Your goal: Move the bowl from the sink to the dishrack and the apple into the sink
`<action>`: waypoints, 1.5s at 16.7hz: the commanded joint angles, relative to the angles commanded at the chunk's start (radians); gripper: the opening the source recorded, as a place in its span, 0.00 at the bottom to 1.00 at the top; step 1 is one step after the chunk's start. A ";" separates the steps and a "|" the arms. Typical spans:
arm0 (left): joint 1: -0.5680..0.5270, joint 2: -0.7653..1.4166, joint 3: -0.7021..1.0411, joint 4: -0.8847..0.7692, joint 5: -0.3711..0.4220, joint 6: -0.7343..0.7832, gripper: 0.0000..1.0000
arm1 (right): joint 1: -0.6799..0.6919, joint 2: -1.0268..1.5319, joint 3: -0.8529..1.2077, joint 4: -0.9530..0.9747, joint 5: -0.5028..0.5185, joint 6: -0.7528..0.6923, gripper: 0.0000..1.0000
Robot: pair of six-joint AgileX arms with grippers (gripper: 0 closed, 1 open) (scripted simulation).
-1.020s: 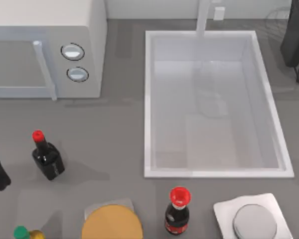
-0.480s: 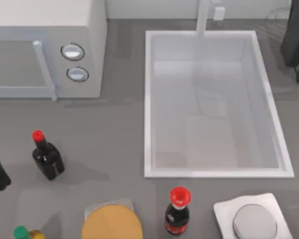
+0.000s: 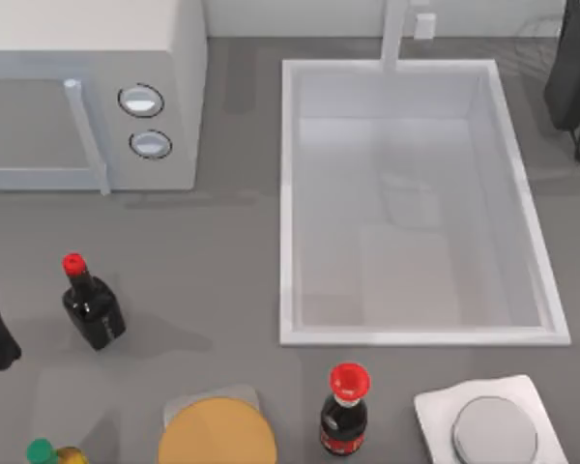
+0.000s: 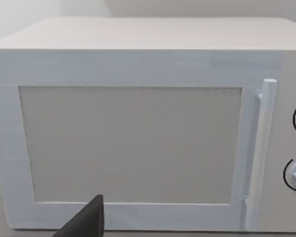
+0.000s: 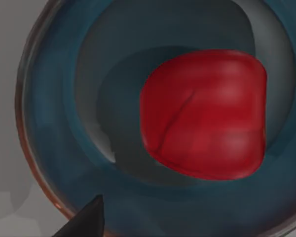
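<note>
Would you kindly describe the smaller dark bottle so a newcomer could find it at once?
Start at the white microwave on the table's left. On the grey table in front of it stands the smaller dark bottle. It has a small red cap, unlike the larger-capped cola bottle below the sink.

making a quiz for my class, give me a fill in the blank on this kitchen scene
1. In the right wrist view the apple lies inside the ____.
2. The microwave has ____ round knobs.
3. The grey metal lid rests on a ____ square plate.
4. The bottle in front of the sink has a ____ cap.

Missing words: bowl; two; white; red
</note>
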 joint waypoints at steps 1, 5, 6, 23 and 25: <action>0.000 0.000 0.000 0.000 0.000 0.000 1.00 | 0.000 0.001 0.000 0.000 0.000 0.000 1.00; 0.000 0.000 0.000 0.000 0.000 0.000 1.00 | 0.004 -0.002 -0.003 0.002 0.000 0.001 1.00; 0.000 0.000 0.000 0.000 0.000 0.000 1.00 | 0.005 -0.001 -0.005 0.004 0.000 0.001 1.00; 0.000 0.000 0.000 0.000 0.000 0.000 1.00 | 0.004 0.211 -0.259 0.468 0.000 0.007 1.00; 0.000 0.000 0.000 0.000 0.000 0.000 1.00 | 0.004 0.211 -0.259 0.468 0.000 0.007 0.85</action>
